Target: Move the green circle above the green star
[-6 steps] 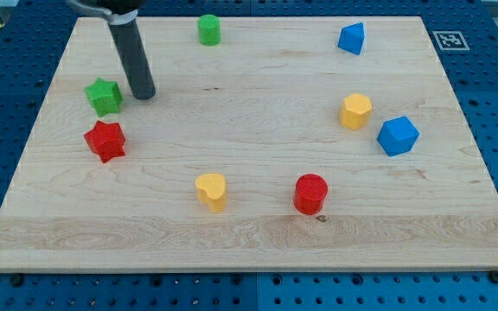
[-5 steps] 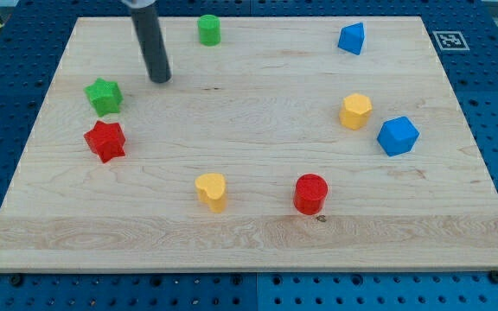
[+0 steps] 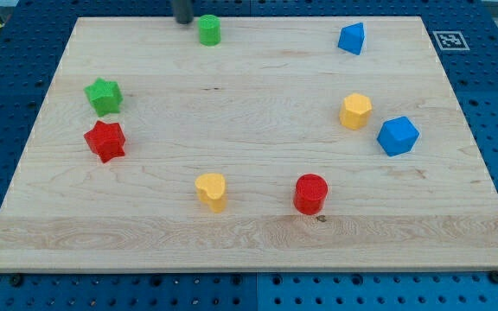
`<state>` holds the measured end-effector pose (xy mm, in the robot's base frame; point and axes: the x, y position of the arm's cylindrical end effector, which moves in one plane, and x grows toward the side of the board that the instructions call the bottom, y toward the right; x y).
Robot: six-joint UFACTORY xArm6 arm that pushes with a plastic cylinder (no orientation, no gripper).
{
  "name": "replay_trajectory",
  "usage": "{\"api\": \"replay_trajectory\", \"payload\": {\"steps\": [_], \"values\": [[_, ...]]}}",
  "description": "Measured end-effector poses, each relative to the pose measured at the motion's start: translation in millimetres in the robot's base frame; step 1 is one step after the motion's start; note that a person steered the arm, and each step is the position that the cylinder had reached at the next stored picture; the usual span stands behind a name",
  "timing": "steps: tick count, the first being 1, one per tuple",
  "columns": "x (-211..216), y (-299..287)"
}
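The green circle (image 3: 209, 29) stands near the board's top edge, left of centre. The green star (image 3: 104, 96) lies at the view's left, below and well left of the circle. My tip (image 3: 183, 21) shows at the very top of the view, just left of the green circle and close to it; only the rod's lowest part is in frame. It does not touch the circle.
A red star (image 3: 105, 140) lies just below the green star. A yellow heart (image 3: 212, 190) and a red cylinder (image 3: 310, 193) sit at the bottom middle. A yellow hexagon (image 3: 356, 111), a blue triangular block (image 3: 398, 136) and a blue block (image 3: 352, 38) are at the right.
My tip has moved from beside the green star up and to the right, to the top edge next to the green circle. No block has moved.
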<state>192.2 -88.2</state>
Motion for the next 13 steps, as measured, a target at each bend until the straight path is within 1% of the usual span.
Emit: {"api": "replay_trajectory", "payload": {"steps": [1,3,4,6,10,13], "values": [[0.4,50.1],[25.1,9.1],[44.3,8.1],[75.0,44.8],[88.8,-23.6],[105.3,-56.0]]}}
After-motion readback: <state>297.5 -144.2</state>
